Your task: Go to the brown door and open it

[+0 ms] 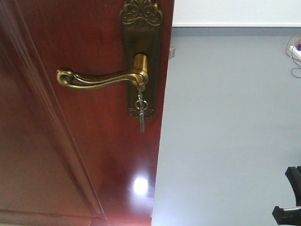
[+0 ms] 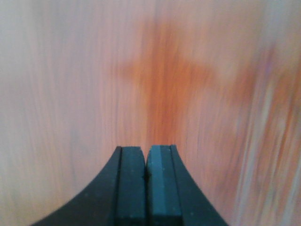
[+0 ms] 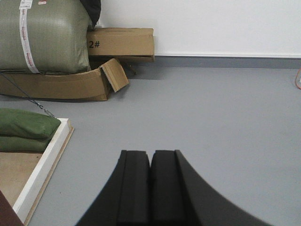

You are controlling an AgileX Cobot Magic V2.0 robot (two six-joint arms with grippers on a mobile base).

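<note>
The brown door [image 1: 84, 141] fills the front view from 12 to 7 o'clock, its free edge showing grey floor [image 1: 225, 141] beyond. The brass lever handle [image 1: 101, 79] sits at 11 o'clock, keys [image 1: 141, 110] hanging beneath.

The left pincer [image 2: 146, 162] is closed, empty, facing blurred door wood. The right pincer [image 3: 151, 165] is closed, empty, aimed at floor.

Risk: a closed pincer may slip off the curved lever or snag the keys.

Containers: cardboard boxes [image 3: 120, 42] at 11 o'clock in the right wrist view; contents not visible.

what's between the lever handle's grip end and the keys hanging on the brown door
Only the lever handle's own curved brass arm and the backplate it pivots on, above the keys; the brown door is otherwise bare there, in the front-facing view.
</note>
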